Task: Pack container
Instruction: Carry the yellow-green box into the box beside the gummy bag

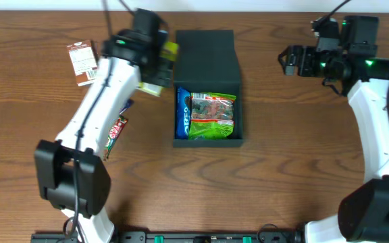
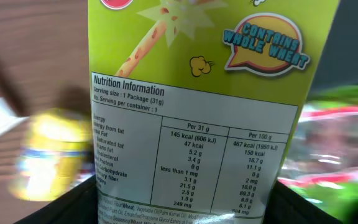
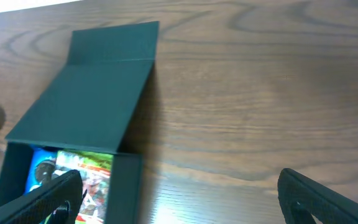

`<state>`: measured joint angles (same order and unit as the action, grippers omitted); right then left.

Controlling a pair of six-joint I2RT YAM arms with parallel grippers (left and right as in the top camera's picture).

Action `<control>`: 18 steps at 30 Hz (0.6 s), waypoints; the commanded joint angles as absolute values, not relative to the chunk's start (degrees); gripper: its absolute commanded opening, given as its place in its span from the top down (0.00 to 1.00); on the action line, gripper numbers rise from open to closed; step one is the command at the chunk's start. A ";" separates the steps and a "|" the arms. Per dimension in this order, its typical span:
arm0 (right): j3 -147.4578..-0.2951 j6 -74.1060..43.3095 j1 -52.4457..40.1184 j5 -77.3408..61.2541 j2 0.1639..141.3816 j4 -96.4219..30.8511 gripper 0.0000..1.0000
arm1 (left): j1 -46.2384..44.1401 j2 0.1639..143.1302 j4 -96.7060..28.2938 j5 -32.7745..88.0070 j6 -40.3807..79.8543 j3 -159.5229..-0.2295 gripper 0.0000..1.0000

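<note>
The container (image 1: 208, 138) is a dark teal-black square box at the table's middle, its hinged lid (image 1: 205, 54) open toward the back. Inside lie a blue Oreo packet (image 1: 182, 111) and a green snack packet (image 1: 212, 115). My left gripper (image 1: 158, 66) is just left of the container, holding a lime-green snack packet (image 1: 151, 86). In the left wrist view this packet (image 2: 191, 112) fills the frame between the jaws (image 2: 185, 210). My right gripper (image 1: 292, 59) is open and empty, off to the container's right. The right wrist view shows the container (image 3: 98, 99) ahead of the open jaws (image 3: 185, 199).
A brown-and-white packet (image 1: 81, 62) lies at the far left. A red packet (image 1: 117, 130) and a blue item (image 1: 126, 104) lie by my left arm. A blurred yellow item (image 2: 50, 155) sits left of the container.
</note>
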<state>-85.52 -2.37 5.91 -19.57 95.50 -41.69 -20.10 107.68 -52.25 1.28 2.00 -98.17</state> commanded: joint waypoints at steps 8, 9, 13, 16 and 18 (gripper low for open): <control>-86.26 -2.92 10.28 -19.92 94.39 -41.19 0.01 | -34.13 112.44 -52.58 2.79 25.98 -99.15 0.28; -86.26 -2.90 10.48 -19.92 94.39 -41.17 0.01 | -34.94 113.19 -52.93 2.59 27.70 -99.15 0.28; -86.26 -2.50 11.00 -19.92 94.39 -40.80 0.01 | -35.70 114.74 -55.33 1.54 35.24 -99.15 0.27; -86.26 -2.50 11.09 -19.94 94.39 -39.59 0.01 | -35.73 115.44 -55.94 3.36 39.90 -99.13 0.28; -86.26 -2.50 11.07 -19.94 94.41 -38.81 0.01 | -35.88 115.96 -55.83 4.54 40.99 -99.13 0.28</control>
<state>-85.52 -2.37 10.59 -19.57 95.50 -39.24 -35.90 115.04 -55.68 3.31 36.18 -98.17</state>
